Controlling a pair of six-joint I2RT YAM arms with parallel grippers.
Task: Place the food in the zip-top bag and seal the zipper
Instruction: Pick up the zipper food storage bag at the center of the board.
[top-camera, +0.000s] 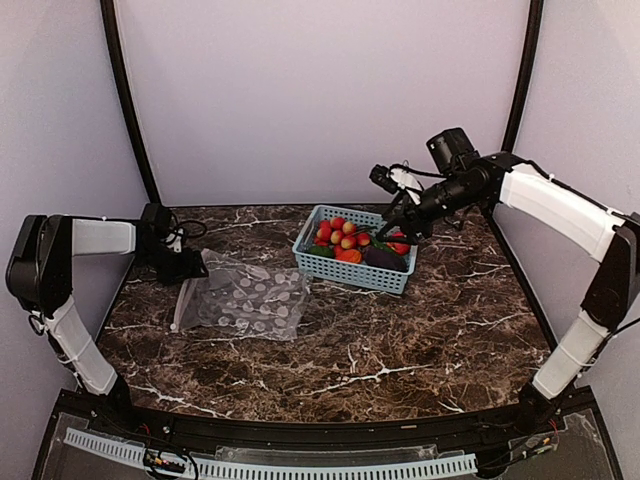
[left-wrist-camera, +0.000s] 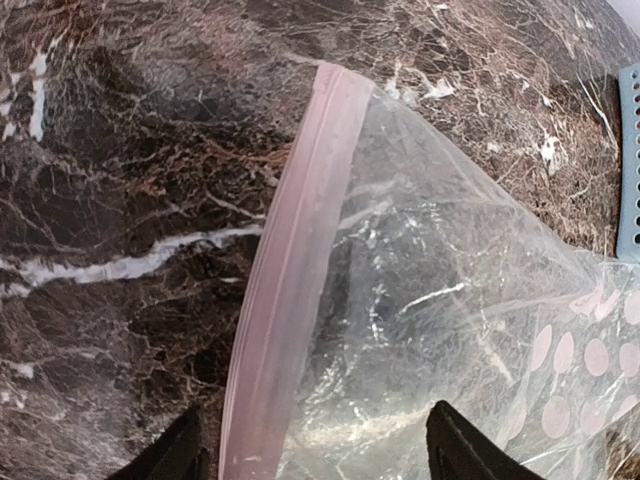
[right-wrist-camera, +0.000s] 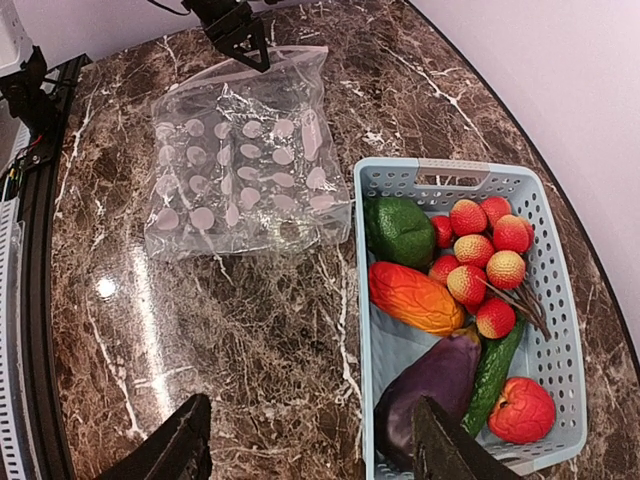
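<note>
While the bag lies flat on the table, just left of the basket, the food rests inside that basket: ball cluster, mango, pepper, eggplant and strawberry. The left gripper is low over the bag's left end, its fingers spread wide with the zipper running between them, clamping nothing. Whether the pink zipper is pressed shut I cannot tell. The right gripper hangs above the basket, fingers apart and empty.
</note>
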